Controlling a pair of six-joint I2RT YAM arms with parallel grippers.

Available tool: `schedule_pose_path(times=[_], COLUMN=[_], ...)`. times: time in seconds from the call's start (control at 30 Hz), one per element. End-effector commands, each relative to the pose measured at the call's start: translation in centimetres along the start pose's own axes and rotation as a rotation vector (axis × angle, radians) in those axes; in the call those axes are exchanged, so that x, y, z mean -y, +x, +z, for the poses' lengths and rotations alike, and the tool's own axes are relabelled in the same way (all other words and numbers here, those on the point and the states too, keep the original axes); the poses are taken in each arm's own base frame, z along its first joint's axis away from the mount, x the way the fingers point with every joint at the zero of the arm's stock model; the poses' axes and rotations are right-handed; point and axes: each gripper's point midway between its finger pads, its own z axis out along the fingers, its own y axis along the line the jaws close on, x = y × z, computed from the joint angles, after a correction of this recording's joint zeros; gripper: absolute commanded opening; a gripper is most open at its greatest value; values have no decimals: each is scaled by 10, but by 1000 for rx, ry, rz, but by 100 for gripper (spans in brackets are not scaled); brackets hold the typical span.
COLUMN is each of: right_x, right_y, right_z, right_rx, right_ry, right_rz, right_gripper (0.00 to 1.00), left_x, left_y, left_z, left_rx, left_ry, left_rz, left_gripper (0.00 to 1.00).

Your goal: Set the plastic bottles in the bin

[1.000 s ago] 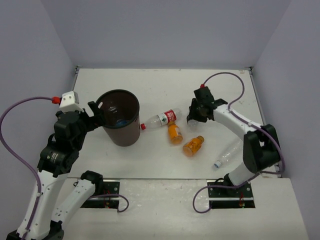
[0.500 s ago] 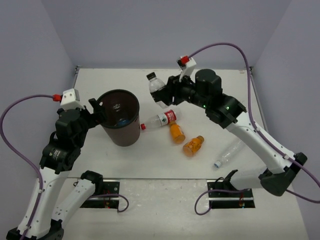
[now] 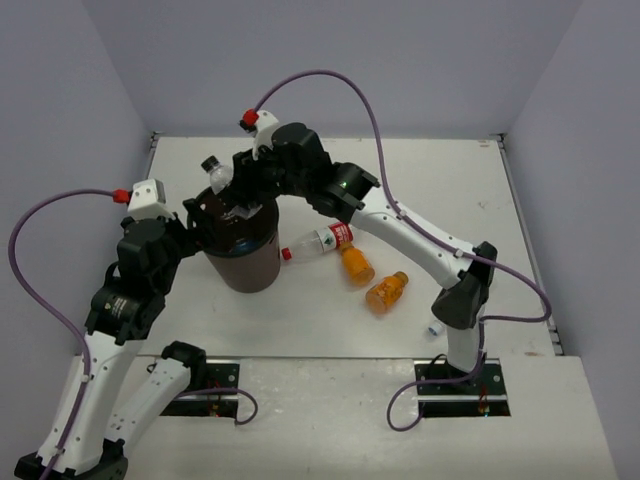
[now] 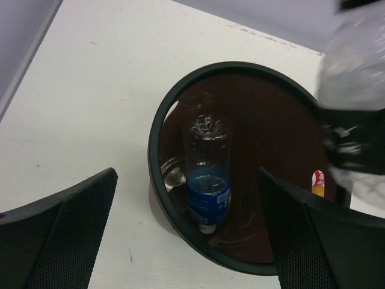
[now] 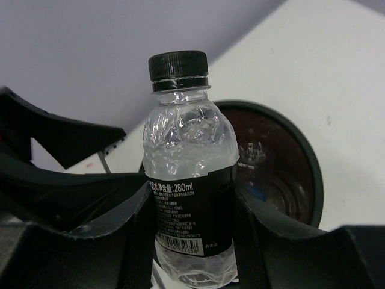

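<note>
The dark brown bin [image 3: 246,266] stands left of centre. My right gripper [image 3: 236,196] hovers over its far rim, shut on a clear black-capped bottle [image 3: 219,174] whose cap points up and to the left. In the right wrist view that bottle [image 5: 190,158] fills the gap in the right gripper [image 5: 191,208], with the bin's mouth [image 5: 301,162] behind it. My left gripper [image 3: 192,219] is open at the bin's left rim. A blue-labelled bottle [image 4: 207,183] lies inside the bin [image 4: 157,158], seen through the left gripper [image 4: 187,174].
A red-labelled bottle [image 3: 318,241] and two orange bottles [image 3: 353,264] [image 3: 386,291] lie right of the bin. A clear bottle's capped end [image 3: 435,327] shows beside the right arm's elbow. Grey walls close in the table on three sides.
My right arm has lifted the black-capped bottle from the right of the table and swung it left to above the bin. The left arm has barely moved.
</note>
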Motion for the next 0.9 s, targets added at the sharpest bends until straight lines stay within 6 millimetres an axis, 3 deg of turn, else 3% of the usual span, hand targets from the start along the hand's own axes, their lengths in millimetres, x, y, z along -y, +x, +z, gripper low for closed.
schedule_pose_path(times=[0.0,0.13,0.3,0.5,0.6,0.7,0.77,0.83,0.87], right_x=[-12,-2,5,17,42,83,99,125,148], right_y=[1,11,4,-18,-15,-1,4,28,54], right_z=[-4,-6,-22,-63,-83,-120,-152,-183,-191], right_rx=[-35,-45,-22,58,72,88,120,118,81], right_ry=[7,50,106,201,283,418,469,534,600], right_rz=[-7,2,10,-10,28,98,156,202,223], right_gripper=[53,73,99,99,99,99,99,99,99], left_x=[2,-1,1,0,1,2,4,6,7], left_y=[-9,-9,-7,-4,-3,-2,-1,0,1], left_z=[0,1,1,4,6,6,6,6,6], left_rx=[43,44,36,24,15,12,8,2,2], left_ry=[19,6,14,12,14,20,28,43,50], left_rz=[-13,-14,-12,-8,-6,-6,-4,2,2], left_gripper=[100,100,100,100,100,100,100,100,100])
